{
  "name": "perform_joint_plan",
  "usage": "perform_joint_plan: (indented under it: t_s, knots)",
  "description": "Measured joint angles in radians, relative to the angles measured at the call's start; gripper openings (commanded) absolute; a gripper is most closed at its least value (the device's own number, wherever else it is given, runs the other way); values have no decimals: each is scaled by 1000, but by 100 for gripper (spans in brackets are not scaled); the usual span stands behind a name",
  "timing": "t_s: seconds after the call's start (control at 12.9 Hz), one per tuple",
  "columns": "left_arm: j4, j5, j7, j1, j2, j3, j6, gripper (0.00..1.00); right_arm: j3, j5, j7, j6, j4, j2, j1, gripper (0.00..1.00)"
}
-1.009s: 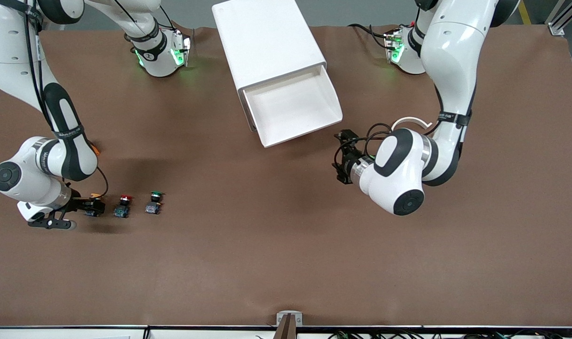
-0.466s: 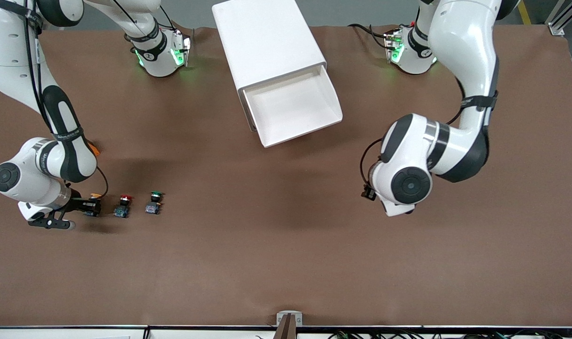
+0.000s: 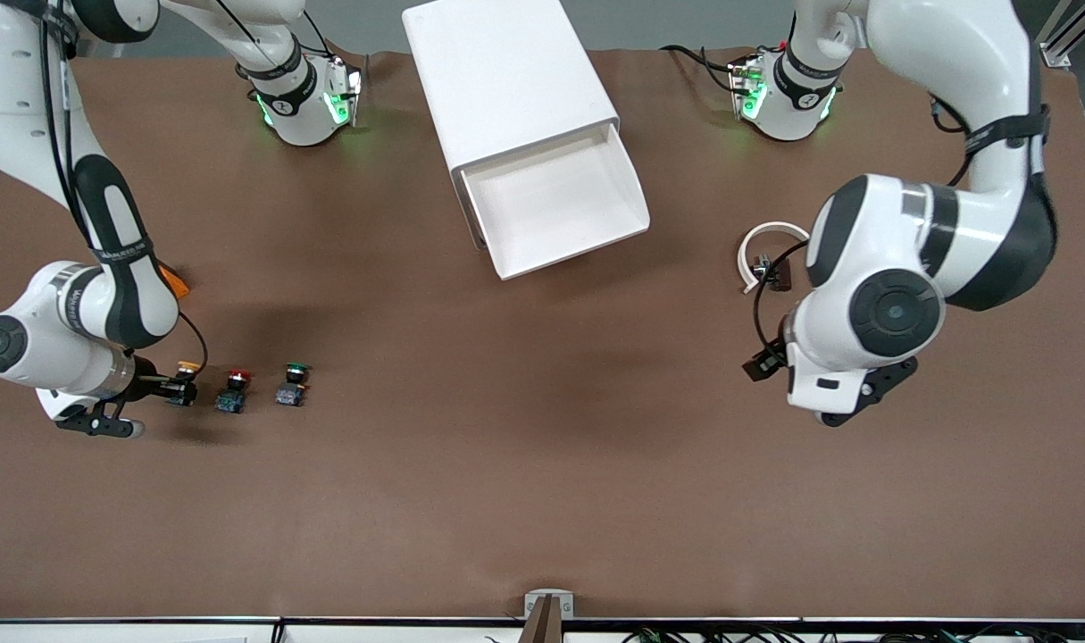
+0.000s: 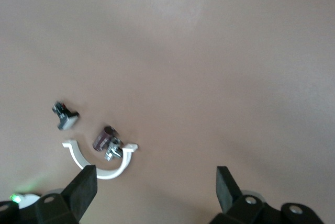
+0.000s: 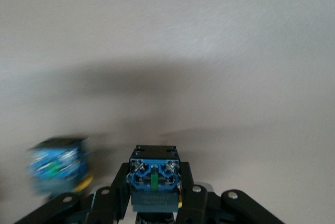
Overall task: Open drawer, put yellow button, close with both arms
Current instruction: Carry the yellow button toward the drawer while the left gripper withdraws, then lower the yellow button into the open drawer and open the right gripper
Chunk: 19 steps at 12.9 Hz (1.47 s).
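Note:
The top drawer (image 3: 555, 201) of the white cabinet (image 3: 506, 80) is pulled out and holds nothing. My right gripper (image 3: 179, 391) is shut on the yellow button (image 3: 186, 367) at the right arm's end of the button row, low by the table. In the right wrist view the button's blue base (image 5: 155, 178) sits between my shut right gripper (image 5: 155, 203). My left gripper (image 4: 154, 190) is open and empty over bare table at the left arm's end. In the front view its fingers partly show beside the left arm's wrist (image 3: 863, 313).
A red-capped button (image 3: 234, 390) and a green-capped button (image 3: 290, 385) stand beside the yellow one; a neighbour's blue base (image 5: 57, 169) shows blurred in the right wrist view. A white half-ring clamp (image 3: 763, 246) with small parts (image 4: 104, 139) lies near the left arm's wrist.
The left arm has swung away from the drawer front toward its own end of the table, uncovering the white clamp. The right gripper has stayed by the yellow button, shifting only slightly.

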Motion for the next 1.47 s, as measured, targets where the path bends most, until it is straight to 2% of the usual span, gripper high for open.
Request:
perform_joint_plan:
  t_s: [0.39, 0.7, 1.01, 1.24, 1.47]
  knots:
    - [-12, 1, 225, 70, -58, 0, 0, 100, 18, 32, 377, -361, 25, -247, 193, 0]
    - [-46, 1, 327, 93, -81, 0, 41, 100, 22, 104, 700, -510, 27, -367, 359, 0]
    - [-134, 1, 393, 114, -122, -1, 114, 100, 25, 157, 1102, -595, 113, -411, 589, 0]
    - [-206, 1, 409, 122, -157, -1, 168, 100, 27, 180, 1376, -594, 174, -411, 766, 0]
    - [-265, 1, 430, 123, -183, -1, 206, 100, 26, 179, 1556, -578, 206, -408, 896, 0]
